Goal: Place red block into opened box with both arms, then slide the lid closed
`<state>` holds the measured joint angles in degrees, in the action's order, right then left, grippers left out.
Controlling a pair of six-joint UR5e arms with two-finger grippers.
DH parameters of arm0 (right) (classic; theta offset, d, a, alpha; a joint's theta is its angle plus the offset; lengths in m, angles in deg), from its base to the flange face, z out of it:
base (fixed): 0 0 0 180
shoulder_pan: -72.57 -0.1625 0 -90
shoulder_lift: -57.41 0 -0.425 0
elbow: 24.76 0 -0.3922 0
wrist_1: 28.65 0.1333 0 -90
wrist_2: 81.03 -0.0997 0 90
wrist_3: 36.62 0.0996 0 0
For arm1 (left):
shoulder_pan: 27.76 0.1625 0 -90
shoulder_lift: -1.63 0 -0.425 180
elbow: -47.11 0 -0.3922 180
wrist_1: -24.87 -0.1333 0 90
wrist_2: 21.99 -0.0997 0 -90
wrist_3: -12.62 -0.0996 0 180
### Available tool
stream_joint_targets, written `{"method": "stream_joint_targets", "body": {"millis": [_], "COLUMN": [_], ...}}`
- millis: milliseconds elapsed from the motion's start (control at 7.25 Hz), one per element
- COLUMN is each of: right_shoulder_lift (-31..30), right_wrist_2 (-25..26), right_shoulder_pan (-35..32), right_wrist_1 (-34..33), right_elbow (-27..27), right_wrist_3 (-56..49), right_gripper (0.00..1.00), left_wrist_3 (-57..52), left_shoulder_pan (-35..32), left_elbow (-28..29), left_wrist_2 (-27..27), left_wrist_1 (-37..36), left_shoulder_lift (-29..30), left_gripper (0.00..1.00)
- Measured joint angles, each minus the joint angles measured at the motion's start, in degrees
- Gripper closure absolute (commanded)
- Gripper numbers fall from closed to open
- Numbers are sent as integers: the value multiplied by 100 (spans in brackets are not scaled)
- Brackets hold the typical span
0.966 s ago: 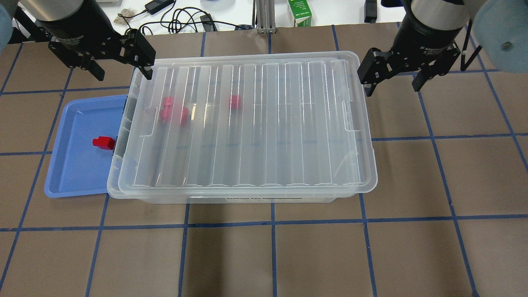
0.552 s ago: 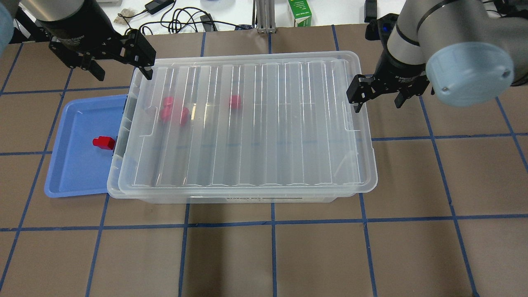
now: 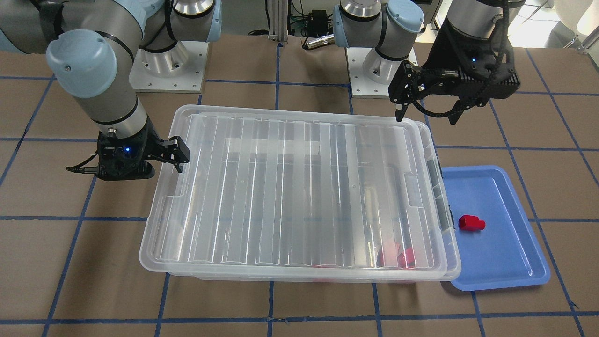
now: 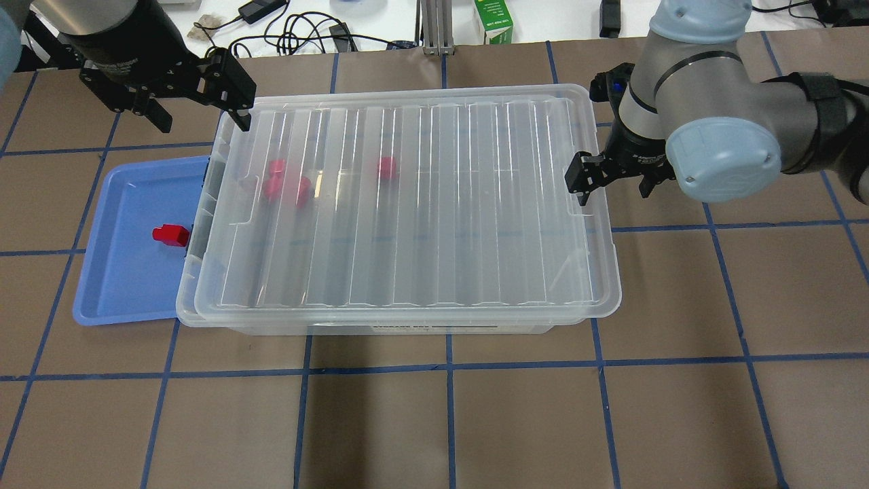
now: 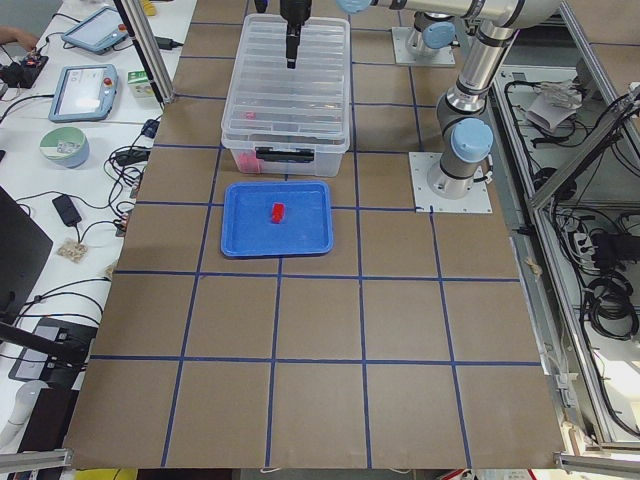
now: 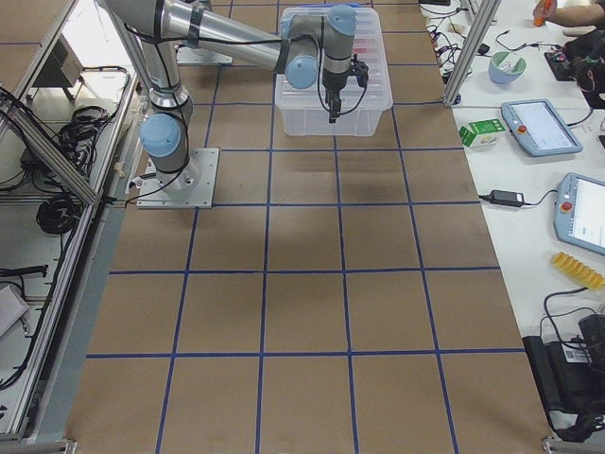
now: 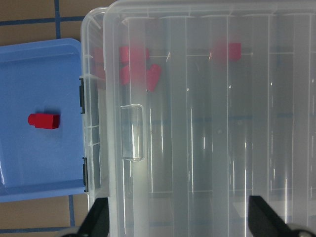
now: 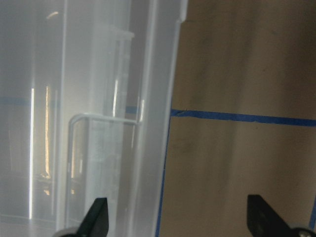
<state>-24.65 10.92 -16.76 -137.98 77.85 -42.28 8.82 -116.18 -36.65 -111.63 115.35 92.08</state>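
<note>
Taking the overhead view as the dial, with 12 o'clock away from the robot: nearest is the front wall of the box [image 4: 305, 329], its long axis running 9 to 3. The lid [image 4: 421, 204] lies along that axis and covers nearly all of it, set slightly toward 3. Blurred red pieces [image 4: 288, 183] show through it near the 9 o'clock end. The red block [image 4: 170, 235] is not in the box. It lies on the blue tray [image 4: 122, 285] just off the box's 9 o'clock end, roughly at 6 o'clock from the left gripper [image 4: 199, 119]. That gripper hangs spread and empty over the far corner at about 10 and is much the nearer one. The right gripper [image 4: 611, 189] sits at the 3 o'clock end, also spread and gripping nothing. Its wrist view shows what the overhead cannot: one fingertip over the lid by the handle recess [image 8: 98, 163], the other over bare table, so the lid's edge runs between the jaws. The left wrist view shows only a thin uncovered strip at 9. I judge the lid must first slide toward 3 before the block can go in
</note>
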Motion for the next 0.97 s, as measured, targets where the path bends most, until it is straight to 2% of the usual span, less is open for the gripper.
{"method": "stream_joint_targets", "body": {"millis": [414, 966], "right_shoulder_lift": [5, -2], "right_wrist_2": [564, 649], "right_shoulder_pan": [281, 1225], "right_wrist_1": [-2, 90], "right_elbow": [4, -2], "right_wrist_3": [-65, -560], "right_gripper": [0, 0], "left_wrist_3": [1, -2], "left_shoulder_pan": [0, 0], "left_elbow": [0, 0], "left_wrist_2": [-1, -1], "left_wrist_1": [2, -4], "left_shoulder_lift": [-5, -12], "left_gripper": [0, 0]}}
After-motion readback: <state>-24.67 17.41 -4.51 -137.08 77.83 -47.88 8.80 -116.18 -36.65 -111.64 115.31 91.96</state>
